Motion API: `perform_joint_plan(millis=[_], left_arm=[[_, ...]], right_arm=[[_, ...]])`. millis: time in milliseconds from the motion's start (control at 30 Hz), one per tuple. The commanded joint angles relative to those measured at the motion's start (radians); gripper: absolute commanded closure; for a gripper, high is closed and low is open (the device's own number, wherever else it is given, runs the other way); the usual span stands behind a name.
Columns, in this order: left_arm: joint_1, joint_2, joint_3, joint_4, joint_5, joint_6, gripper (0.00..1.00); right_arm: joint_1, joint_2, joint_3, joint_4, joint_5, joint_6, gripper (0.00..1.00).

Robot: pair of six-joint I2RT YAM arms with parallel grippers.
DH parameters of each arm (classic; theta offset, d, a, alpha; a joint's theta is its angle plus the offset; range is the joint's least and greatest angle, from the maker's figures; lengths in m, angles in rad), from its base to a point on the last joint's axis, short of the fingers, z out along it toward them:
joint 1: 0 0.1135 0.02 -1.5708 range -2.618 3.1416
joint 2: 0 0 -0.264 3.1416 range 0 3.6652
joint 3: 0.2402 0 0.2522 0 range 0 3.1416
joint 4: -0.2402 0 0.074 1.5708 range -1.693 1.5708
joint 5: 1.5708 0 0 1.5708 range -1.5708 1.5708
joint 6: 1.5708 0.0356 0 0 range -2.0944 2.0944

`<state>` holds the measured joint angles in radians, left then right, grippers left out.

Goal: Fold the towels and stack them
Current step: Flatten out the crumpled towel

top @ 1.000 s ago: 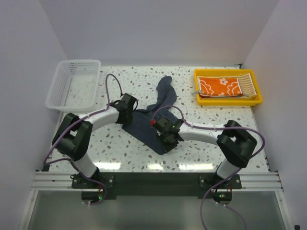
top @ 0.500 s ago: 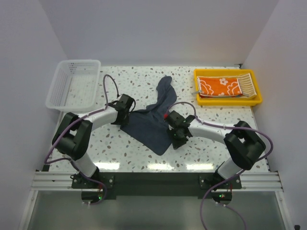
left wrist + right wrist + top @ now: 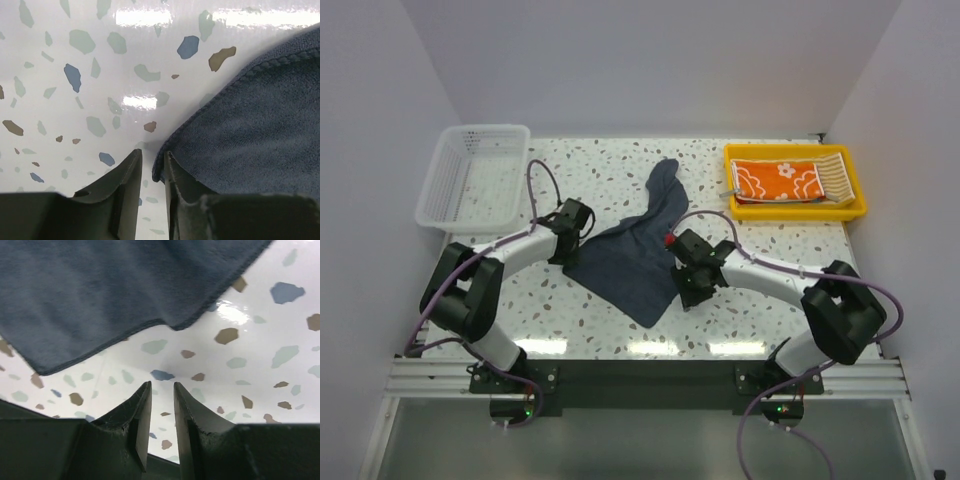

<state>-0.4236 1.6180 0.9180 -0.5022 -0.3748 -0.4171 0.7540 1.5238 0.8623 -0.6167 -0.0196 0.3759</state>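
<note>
Top external view, working left to right. White basket (image 3: 485, 130) sits at upper left. Left gripper (image 3: 152, 152) is at the left corner of the dark blue-grey towel (image 3: 625, 265). The towel lies partly spread at centre frame on the speckled table (image 3: 750, 330), one tail trailing toward the back.

Left wrist view: jaws nearly together, hem right at the gap. I cannot tell if it is nipped.

Right gripper (image 3: 161, 385) hangs beside the towel's right edge, jaws a slit apart, nothing between them. Yellow tray (image 3: 795, 212), upper right, holds an orange towel (image 3: 778, 180) and a striped towel (image 3: 835, 175), laid flat.

I judge the cloth light, limp and plush, not slippery; it will sag and drag when lifted. Best hold is the stitched hem at the corners, pinched low against the table.
</note>
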Motion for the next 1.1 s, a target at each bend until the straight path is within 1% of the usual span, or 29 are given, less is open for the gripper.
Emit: perform_joint_plan(millis=[0,67,133,200,267,367,567,633,667,733,767,933,967,1033,1067], left_arm=[[0.008,-0.007,-0.002,-0.010,0.028,0.035,0.72],[0.008,-0.004,-0.011,-0.010,0.034,0.041,0.76],[0.008,0.000,-0.015,-0.015,0.033,0.043,0.79],[0.008,0.008,-0.013,-0.021,0.034,0.046,0.80],[0.008,0.013,-0.011,-0.024,0.039,0.049,0.78],[0.009,0.022,-0.016,-0.032,0.040,0.052,0.76],[0.019,0.048,-0.025,-0.035,0.059,0.054,0.72],[0.020,0.057,-0.025,-0.036,0.074,0.055,0.72],[0.020,0.063,-0.025,-0.036,0.077,0.055,0.74],[0.020,0.071,-0.027,-0.038,0.086,0.054,0.77],[0.022,0.078,-0.024,-0.038,0.089,0.054,0.80],[0.022,0.105,-0.028,-0.042,0.116,0.046,0.89],[0.022,0.114,-0.031,-0.042,0.120,0.044,0.93],[0.023,0.125,-0.030,-0.050,0.123,0.041,0.98],[0.023,0.132,-0.027,-0.055,0.123,0.041,1.00]], right_arm=[[0.066,-0.044,0.058,0.020,-0.023,-0.009,0.71],[0.099,-0.036,0.082,0.052,-0.028,0.009,0.69],[0.120,-0.027,0.096,0.083,-0.051,0.014,0.68],[0.152,-0.004,0.119,0.126,-0.062,0.009,0.63],[0.185,0.033,0.141,0.152,-0.069,-0.014,0.57],[0.229,0.087,0.176,0.144,-0.062,-0.064,0.52],[0.300,0.148,0.215,0.114,-0.048,-0.140,0.46],[0.312,0.176,0.224,0.098,-0.039,-0.158,0.45],[0.323,0.183,0.227,0.081,-0.034,-0.163,0.44],[0.334,0.211,0.233,0.064,-0.022,-0.175,0.44],[0.340,0.220,0.234,0.051,-0.019,-0.175,0.44],[0.366,0.269,0.234,0.012,0.035,-0.178,0.44],[0.372,0.285,0.234,0.002,0.047,-0.178,0.47],[0.377,0.291,0.225,-0.003,0.084,-0.177,0.51],[0.377,0.286,0.221,-0.003,0.092,-0.173,0.56]])
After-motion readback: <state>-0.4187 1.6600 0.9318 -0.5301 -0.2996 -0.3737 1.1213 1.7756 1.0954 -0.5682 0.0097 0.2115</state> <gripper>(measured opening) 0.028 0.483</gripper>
